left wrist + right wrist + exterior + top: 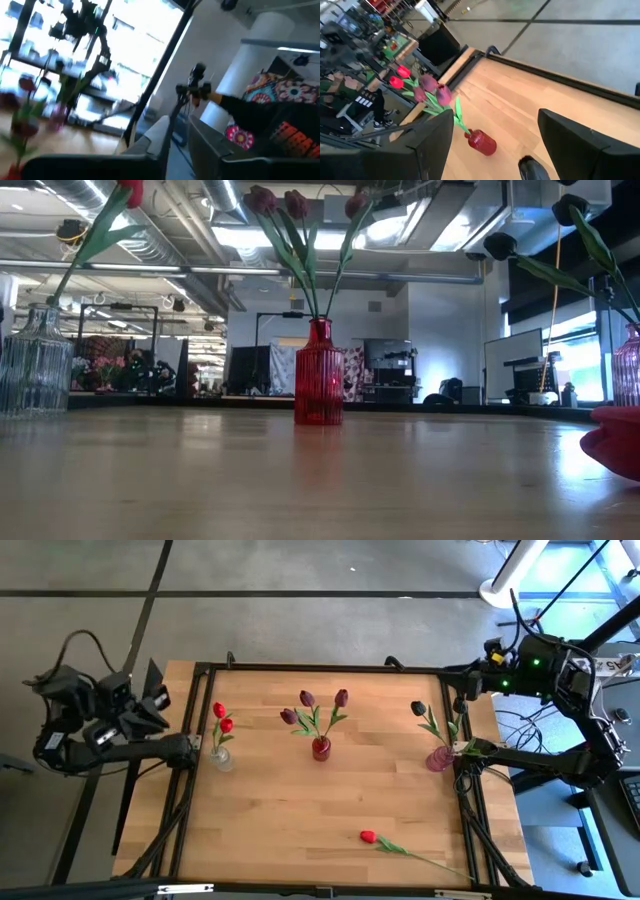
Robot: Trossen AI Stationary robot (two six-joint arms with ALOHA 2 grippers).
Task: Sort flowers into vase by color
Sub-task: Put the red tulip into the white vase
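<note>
Three vases stand in a row across the table. A clear vase (pixel 221 756) holds two red flowers (pixel 222 718). The red vase (pixel 321 748) holds three maroon flowers (pixel 312 705). A pink vase (pixel 438 759) holds near-black flowers (pixel 420 709). One red flower (pixel 368 836) lies flat on the wood near the front edge, its stem (pixel 425 858) running right. My left gripper (pixel 155 705) hangs beyond the table's left edge, its fingers a narrow gap apart (pixel 177 127) with nothing between them. My right gripper (pixel 462 690) stands open (pixel 495 120) over the far right corner, also with nothing in it.
A black metal frame (pixel 300 667) runs round the table. The wood between the vases and the lying flower (pixel 300 810) is bare. In the low view the lying flower's red head (pixel 612 442) shows at the right, close to the camera. Cables and equipment (pixel 600 730) crowd the right side.
</note>
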